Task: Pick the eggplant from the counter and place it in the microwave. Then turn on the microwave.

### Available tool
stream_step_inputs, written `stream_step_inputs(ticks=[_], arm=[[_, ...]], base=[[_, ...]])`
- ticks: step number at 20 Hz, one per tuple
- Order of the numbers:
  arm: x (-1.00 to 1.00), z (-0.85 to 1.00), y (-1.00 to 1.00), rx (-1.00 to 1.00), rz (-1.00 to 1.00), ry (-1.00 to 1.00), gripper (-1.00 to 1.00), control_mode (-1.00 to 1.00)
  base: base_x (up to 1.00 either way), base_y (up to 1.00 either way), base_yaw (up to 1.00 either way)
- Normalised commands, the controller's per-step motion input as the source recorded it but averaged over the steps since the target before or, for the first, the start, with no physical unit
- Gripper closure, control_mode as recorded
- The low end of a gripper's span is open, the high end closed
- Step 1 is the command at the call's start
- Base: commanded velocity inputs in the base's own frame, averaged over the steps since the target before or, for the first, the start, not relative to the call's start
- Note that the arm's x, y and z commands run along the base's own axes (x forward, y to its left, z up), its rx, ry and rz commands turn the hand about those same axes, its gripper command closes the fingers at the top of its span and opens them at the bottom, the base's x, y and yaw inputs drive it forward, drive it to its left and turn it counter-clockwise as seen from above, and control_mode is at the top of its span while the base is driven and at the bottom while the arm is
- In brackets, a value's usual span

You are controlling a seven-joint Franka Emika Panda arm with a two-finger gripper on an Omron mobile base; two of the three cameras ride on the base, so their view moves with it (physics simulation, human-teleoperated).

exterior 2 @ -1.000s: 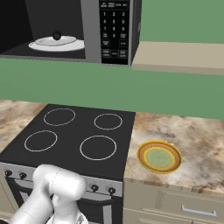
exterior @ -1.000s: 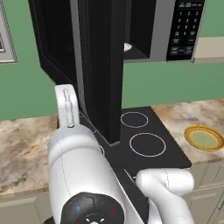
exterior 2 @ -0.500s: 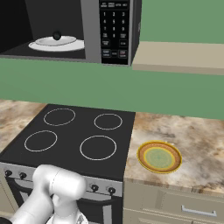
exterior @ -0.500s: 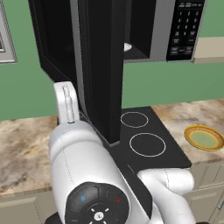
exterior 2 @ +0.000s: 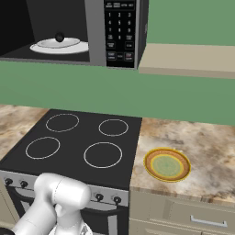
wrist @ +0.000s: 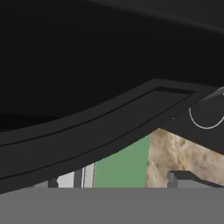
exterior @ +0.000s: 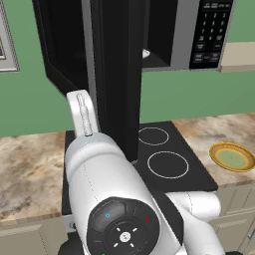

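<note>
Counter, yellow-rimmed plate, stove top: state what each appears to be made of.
The beige-brown marbled counter looks like polished stone, given its mottled veining. The yellow-rimmed green plate seems glazed ceramic, smooth and ringed with coloured bands, though it could be plastic. The flat black stove top looks like smooth glass, with thin white rings.

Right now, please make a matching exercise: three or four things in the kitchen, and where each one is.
Things:
1. small dark purple-black eggplant
2. yellow-rimmed green plate
3. black button keypad
4. black four-ring stove top

Places:
A. on the beige marbled counter
B. front of the black microwave, right of its opening
C. below the microwave
D. on a white dish inside the microwave

Pairs: 1-D, 2-A, 3-B, 4-C
</note>
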Motion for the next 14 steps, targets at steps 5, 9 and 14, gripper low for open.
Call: stream_step_inputs(ticks=[5,9,14], arm=[[-0.01,0.13,-0.17,-0.04,0.0,0.02,-1.0,-1.0],[-0.04,0.14,-0.19,-0.05,0.0,0.02,-1.0,-1.0],[-0.02,0.15,-0.4,-0.05,0.0,0.05,-1.0,-1.0]], base=[[0.0,0.0,0.0],[0.0,0.0,0.0],[0.0,0.0,0.0]])
